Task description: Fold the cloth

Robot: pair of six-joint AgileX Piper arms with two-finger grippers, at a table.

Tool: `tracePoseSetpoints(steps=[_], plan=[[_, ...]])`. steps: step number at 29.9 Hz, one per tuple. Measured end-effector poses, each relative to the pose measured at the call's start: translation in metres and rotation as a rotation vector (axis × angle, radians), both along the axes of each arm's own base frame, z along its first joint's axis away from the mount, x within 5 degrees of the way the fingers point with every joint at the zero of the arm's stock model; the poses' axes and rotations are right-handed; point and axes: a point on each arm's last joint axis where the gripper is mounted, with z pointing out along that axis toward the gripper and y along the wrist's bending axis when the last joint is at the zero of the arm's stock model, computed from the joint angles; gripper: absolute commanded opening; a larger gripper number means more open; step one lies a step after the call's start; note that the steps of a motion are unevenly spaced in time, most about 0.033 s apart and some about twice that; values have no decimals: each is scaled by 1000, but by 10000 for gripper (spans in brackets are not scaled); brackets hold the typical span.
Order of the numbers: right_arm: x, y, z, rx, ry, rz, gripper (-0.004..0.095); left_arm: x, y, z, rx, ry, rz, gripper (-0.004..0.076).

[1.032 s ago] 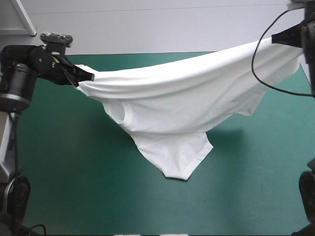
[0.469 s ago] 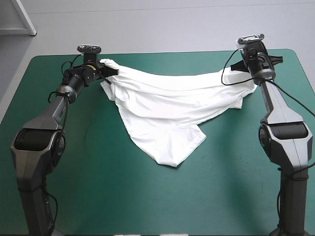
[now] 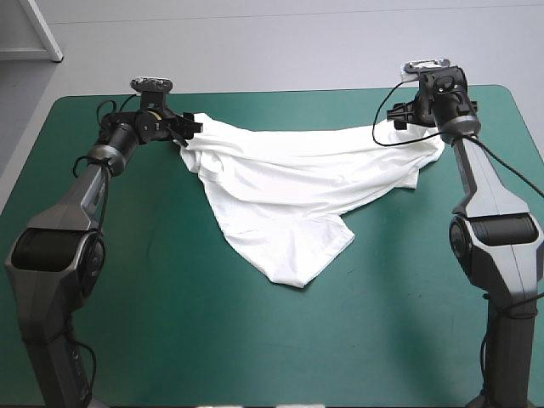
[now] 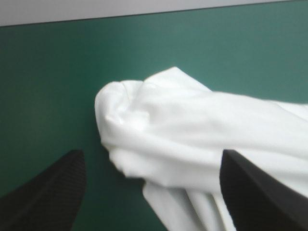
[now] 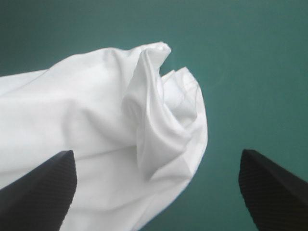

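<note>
T-shirt (image 3: pixel 293 191) lies rumpled on teal-green cover (image 3: pixel 170 306) | left tool (image 4: pixel 151 153) spread apart | right tool (image 5: pixel 156 153) spread apart

Teal-green table (image 3: pixel 170 340), 1 white T-shirt (image 3: pixel 297 187) lying rumpled across its far half

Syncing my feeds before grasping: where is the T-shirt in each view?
High view: the T-shirt spans the teal-green cover's far half.
Left wrist view: its bunched end lies ahead of the open left gripper.
Right wrist view: the other end, ahead of the open right gripper.
Shared landmark: the teal-green cover.
</note>
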Motion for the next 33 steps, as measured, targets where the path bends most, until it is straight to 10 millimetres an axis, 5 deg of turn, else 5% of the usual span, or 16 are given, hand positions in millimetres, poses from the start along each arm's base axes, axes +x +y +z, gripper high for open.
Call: tracePoseSetpoints(steps=[9, 16, 22, 33], plan=[[-69, 59, 76, 181, 40, 200, 633, -75, 5, 91, 17, 123, -36, 559], [-129, 116, 89, 197, 96, 373, 634, -94, 8, 112, 21, 115, -40, 558], [-175, 163, 65, 131, 211, 508, 634, -75, 22, 94, -20, 111, -4, 559], [-231, 207, 26, 33, 347, 625, 634, 3, 45, 0, -157, 183, 63, 540]])
